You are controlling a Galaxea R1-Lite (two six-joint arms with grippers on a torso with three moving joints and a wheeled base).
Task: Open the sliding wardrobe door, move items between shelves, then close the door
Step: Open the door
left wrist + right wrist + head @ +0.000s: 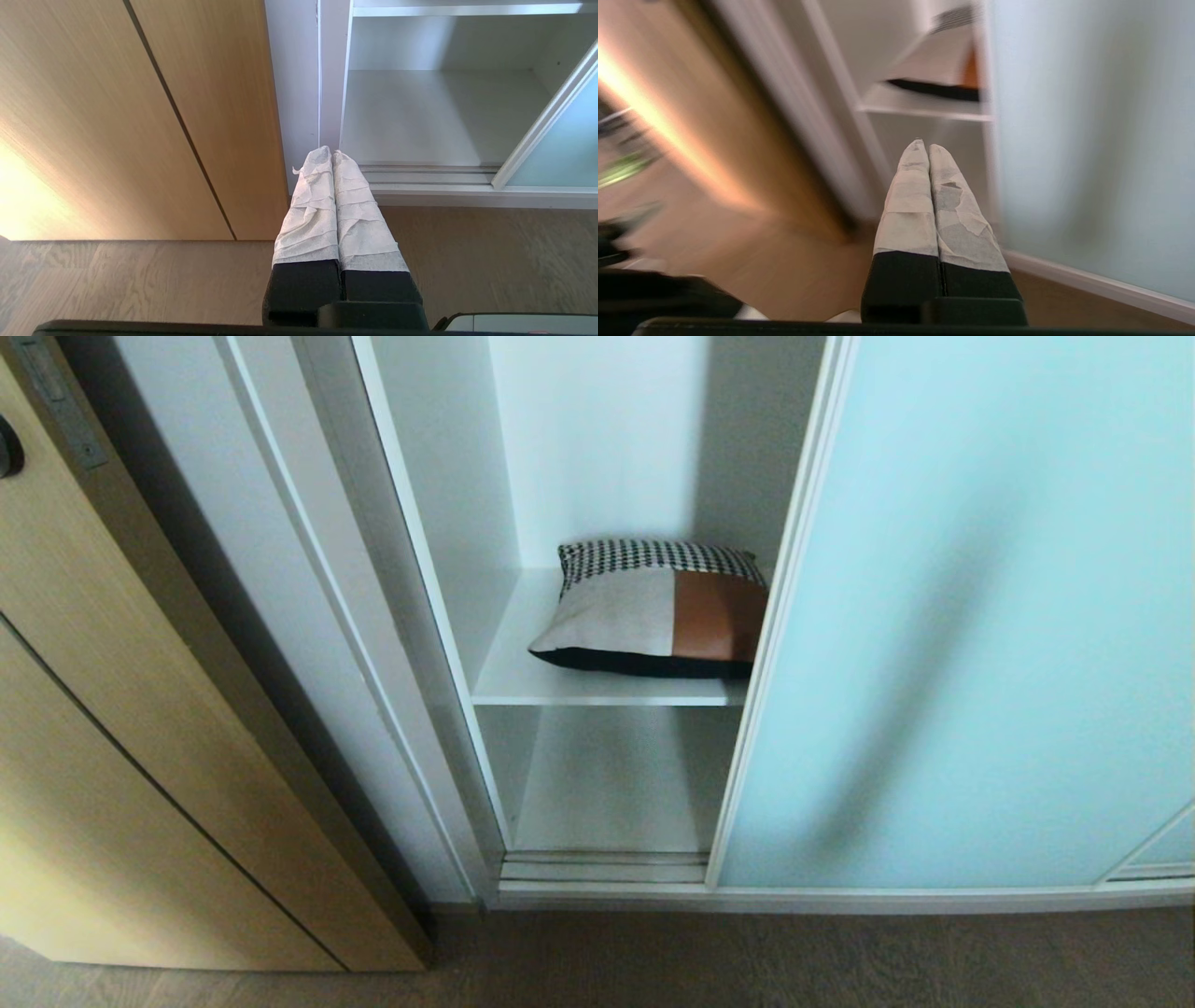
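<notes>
One cushion [653, 611] lies flat on the upper of two white shelves [579, 689] inside the wardrobe, its right edge tucked behind the frame of the sliding door [971, 616]. The cushion is square and soft, pieced from a black-and-white houndstooth strip, a cream woven panel and a smooth rust-brown leather panel, with a black edge along its front. The lower shelf [434, 116] is a plain flat white board with nothing on it. The door is a tall pane of frosted pale-blue glass in a slim white metal frame, slid partly aside so the left part of the wardrobe stands open. One tan wood-grain door [112, 728] stands to the left.

Two grippers show, each with two tapered fingers wrapped in wrinkled white tape over black bases. The left gripper [331, 151] is clenched on nothing; beyond its fingertips lie the wardrobe's bottom track and lower shelf. The right gripper [923, 144] is also clenched and empty, with the cushion on its shelf ahead of and above the fingertips, and the glass door just beside them.
</notes>
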